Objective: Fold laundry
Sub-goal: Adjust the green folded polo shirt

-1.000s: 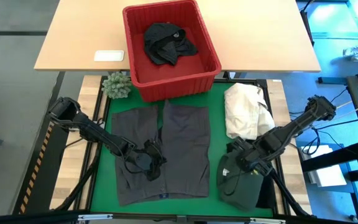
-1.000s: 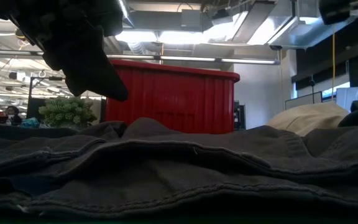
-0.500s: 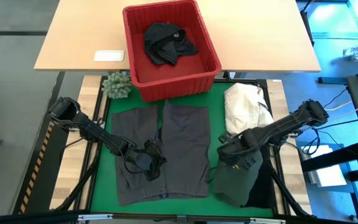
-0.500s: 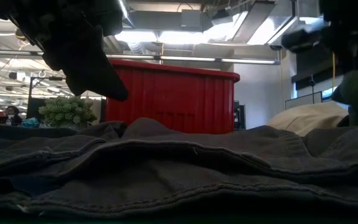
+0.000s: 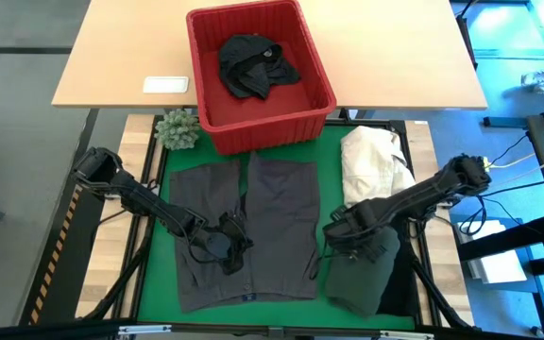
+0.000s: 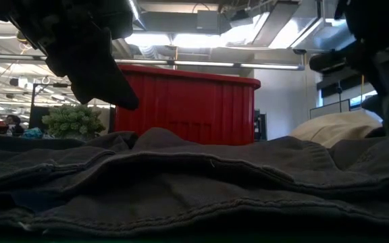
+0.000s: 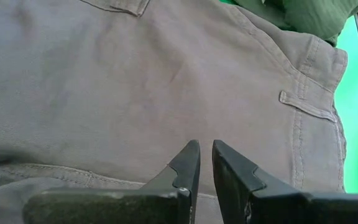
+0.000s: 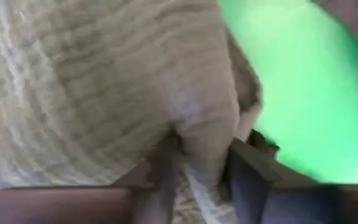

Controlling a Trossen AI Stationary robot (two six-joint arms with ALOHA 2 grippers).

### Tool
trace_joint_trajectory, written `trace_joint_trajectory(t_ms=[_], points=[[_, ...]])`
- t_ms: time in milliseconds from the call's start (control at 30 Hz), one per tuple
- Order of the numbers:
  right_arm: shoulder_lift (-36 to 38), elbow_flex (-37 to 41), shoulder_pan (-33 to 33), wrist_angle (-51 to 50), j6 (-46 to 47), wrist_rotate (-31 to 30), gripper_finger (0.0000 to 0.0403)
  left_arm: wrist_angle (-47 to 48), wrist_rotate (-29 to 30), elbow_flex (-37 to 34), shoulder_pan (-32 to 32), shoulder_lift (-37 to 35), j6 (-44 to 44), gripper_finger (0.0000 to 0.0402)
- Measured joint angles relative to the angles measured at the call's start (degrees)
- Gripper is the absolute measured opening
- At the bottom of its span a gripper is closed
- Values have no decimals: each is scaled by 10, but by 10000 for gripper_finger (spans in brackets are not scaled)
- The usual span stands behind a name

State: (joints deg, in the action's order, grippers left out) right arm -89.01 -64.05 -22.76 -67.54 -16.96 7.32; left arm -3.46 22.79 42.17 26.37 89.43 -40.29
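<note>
Grey shorts [image 5: 272, 217] lie spread flat on the green mat [image 5: 329, 170]. My left gripper [image 5: 225, 244] hangs shut just above their left half, its tips [image 7: 205, 144] over the cloth and clear of it in the low view [image 6: 123, 98]. My right gripper [image 5: 348, 236] points down at the shorts' right edge, on a dark green garment [image 5: 357, 279] that lies bunched on the mat below it. A black garment [image 5: 253, 64] rests in the red basket [image 5: 319, 104]. My right gripper has a raised fold of the dark green garment [image 8: 204, 140] between its two fingers [image 8: 166, 165], at the garment's far end, coming from above and pointing down. The rest of the garment lies slack on the mat toward the near edge.
A cream-white cloth heap [image 5: 374, 170] sits on the mat's far right, just beyond my right gripper. A small green plant [image 5: 178, 127] stands left of the basket. A white flat object [image 5: 165, 84] lies on the wooden table behind. Black cloth [image 5: 406, 283] shows beside the green garment.
My right gripper has gone down and toward the table's left with the dark green garment. The garment has come along and now lies lower, close against the shorts' right edge.
</note>
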Motion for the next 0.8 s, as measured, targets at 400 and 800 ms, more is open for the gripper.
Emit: trace_joint_trajectory(t_ms=[400, 800], points=[[103, 0, -6, -20, 77, -23, 255, 1, 0, 0, 1, 0, 0, 40], [152, -1, -205, 57, 213, -28, 259, 4, 0, 0, 1, 0, -14, 40]])
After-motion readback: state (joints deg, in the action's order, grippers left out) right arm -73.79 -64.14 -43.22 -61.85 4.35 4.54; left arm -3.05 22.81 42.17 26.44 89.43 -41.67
